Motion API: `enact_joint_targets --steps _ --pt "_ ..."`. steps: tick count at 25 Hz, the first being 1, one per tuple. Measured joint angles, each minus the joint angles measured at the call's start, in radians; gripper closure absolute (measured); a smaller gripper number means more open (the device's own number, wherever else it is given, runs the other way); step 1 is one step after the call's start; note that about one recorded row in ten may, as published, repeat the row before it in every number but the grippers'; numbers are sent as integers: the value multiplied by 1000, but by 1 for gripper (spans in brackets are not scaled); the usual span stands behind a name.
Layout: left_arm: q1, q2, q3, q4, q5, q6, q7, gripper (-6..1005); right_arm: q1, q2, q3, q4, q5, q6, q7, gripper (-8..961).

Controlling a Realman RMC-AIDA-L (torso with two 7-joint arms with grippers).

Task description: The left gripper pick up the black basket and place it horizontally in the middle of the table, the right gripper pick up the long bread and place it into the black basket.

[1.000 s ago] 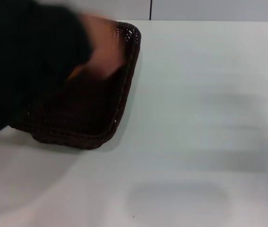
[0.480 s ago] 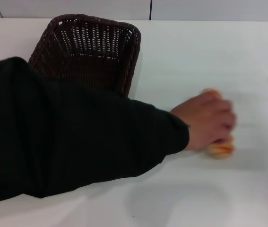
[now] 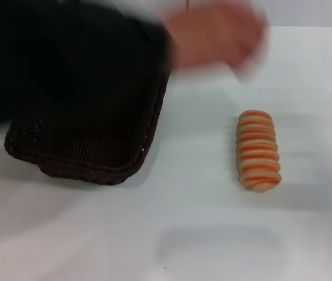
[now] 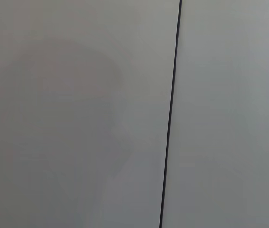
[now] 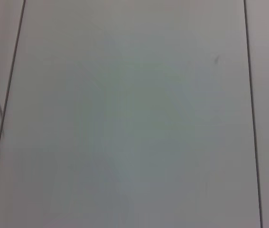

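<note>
1. Head view: neither robot gripper shows, so their jaws cannot be told.
2. Small oblong tan long bread with orange-red ridges (image 3: 259,150) lies right of centre on the plain white bench (image 3: 212,246), long axis running away from the robot.
3. Large dark woven wicker black basket (image 3: 95,140) sits apart, left; a blurred human hand in a black sleeve (image 3: 215,35) probably hovers beyond.

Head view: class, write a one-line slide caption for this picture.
A sleeved human hand passes above the black basket while the long bread lies alone on the white table.
</note>
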Motion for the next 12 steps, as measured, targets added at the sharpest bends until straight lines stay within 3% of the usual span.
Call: enact_joint_targets --steps 12 --pt "-4 -2 0 9 0 -1 -1 254 3 -1 0 0 2 -6 0 302"
